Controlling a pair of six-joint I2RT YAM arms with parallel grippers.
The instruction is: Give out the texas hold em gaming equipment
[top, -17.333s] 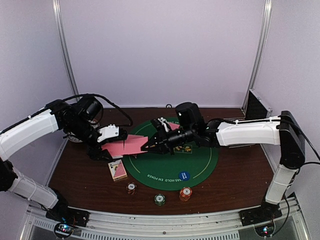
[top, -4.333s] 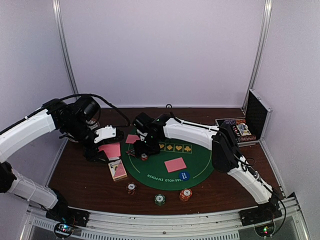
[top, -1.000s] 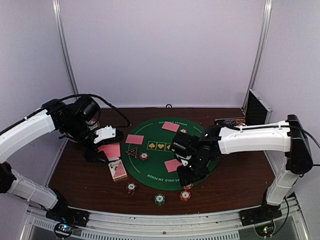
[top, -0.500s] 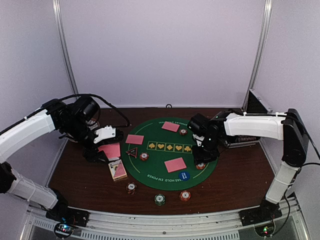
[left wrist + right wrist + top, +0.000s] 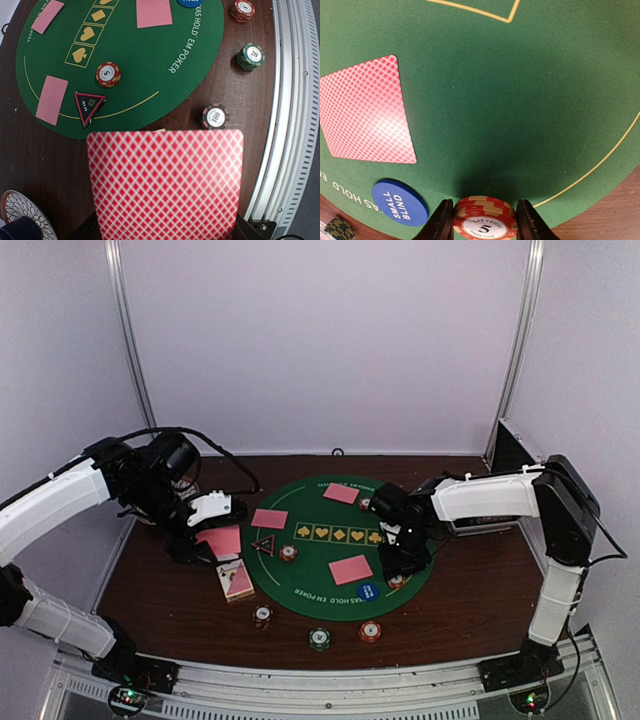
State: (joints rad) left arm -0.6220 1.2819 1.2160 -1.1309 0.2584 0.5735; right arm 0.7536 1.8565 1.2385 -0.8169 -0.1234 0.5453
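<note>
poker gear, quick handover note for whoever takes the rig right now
Left end effector: shut on a deck of pink-backed cards, left of the green mat.
Right end effector: shut on a red 5 chip at the mat's near-right rim, beside the small blind button.
Done: three cards face down on the mat, two red chips by two of them.
Left: probably release this chip by the third card; three chip stacks sit off the mat.

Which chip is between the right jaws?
The red 5 chip beside the blue Small Blind button, a jaw on each side; every other chip lies free.
</note>
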